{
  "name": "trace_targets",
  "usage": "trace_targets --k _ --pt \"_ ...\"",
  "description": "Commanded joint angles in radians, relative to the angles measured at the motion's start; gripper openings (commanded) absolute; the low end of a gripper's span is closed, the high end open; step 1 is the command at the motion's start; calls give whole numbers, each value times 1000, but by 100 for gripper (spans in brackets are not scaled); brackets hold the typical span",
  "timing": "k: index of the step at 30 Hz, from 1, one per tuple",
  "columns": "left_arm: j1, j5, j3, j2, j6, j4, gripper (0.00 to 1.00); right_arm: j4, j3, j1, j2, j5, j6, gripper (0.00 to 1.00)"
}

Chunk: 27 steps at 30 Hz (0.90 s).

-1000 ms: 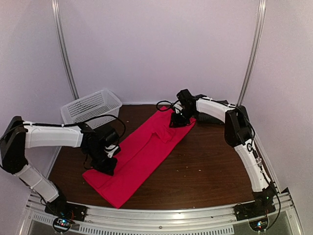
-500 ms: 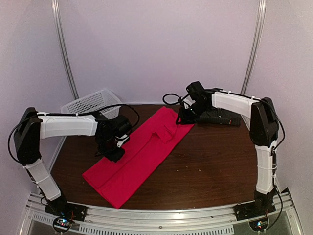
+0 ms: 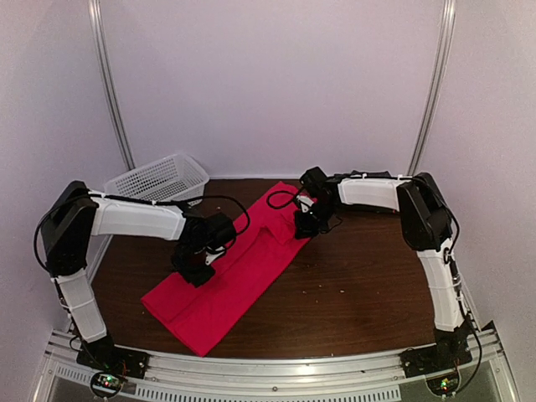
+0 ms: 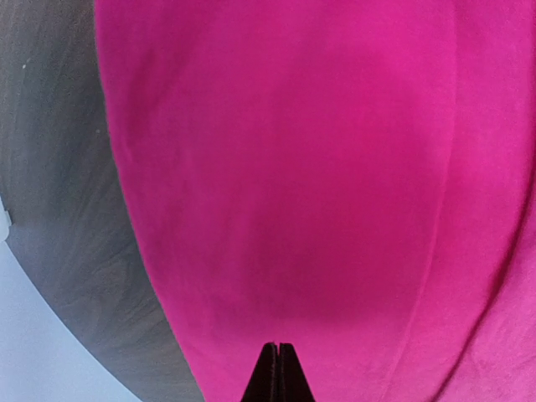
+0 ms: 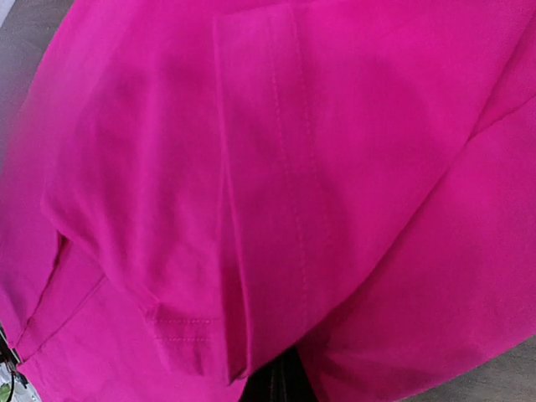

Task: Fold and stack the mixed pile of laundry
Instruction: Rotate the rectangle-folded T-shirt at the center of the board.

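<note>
You've got the red-pink T-shirt (image 3: 243, 268) lying flat as a long folded strip. It runs diagonally across the desk (image 3: 360, 276), near-left to far-centre. The cloth is soft, matte and mostly smooth, with one lengthwise fold line and a flap turned over at the far end. The right wrist view shows a sleeve hem (image 5: 188, 327) with twin stitch rows. The desk is dark wood-grain with a few pale specks right of the shirt.

Your left end effector (image 3: 195, 271) sits on the strip's left long edge, in the nearer half. Its fingers (image 4: 270, 378) are pressed together over smooth cloth, with nothing visibly between them.

Your right end effector (image 3: 306, 226) is at the far right edge by the turned flap. It's closed too, but a fold of shirt drapes over the tips, so you can't tell if cloth is pinched.

A white plastic lattice basket (image 3: 159, 177) sits in the far-left corner, apart from the shirt. The right forearm spans the far-right desk and blocks whatever lies behind it.
</note>
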Motion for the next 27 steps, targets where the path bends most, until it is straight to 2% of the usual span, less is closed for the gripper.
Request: trace_targets --k 1,11,15,19,23,27 --pt "-58 22 -16 32 19 -13 0 -34 55 -14 44 98 -9 0" --pt "-240 194 100 141 -49 38 0 -69 209 -101 188 90 -65 0" --pt "-285 260 227 197 -58 88 0 -77 299 -130 250 52 -96 0" --pt "-322 329 373 295 -58 126 0 -43 356 -144 298 -51 -141 0" --pt "-346 389 512 394 -54 130 0 -96 453 -147 369 -82 -169 0" --pt "-354 403 548 421 -52 129 0 -91 447 -153 379 -73 -156 0"
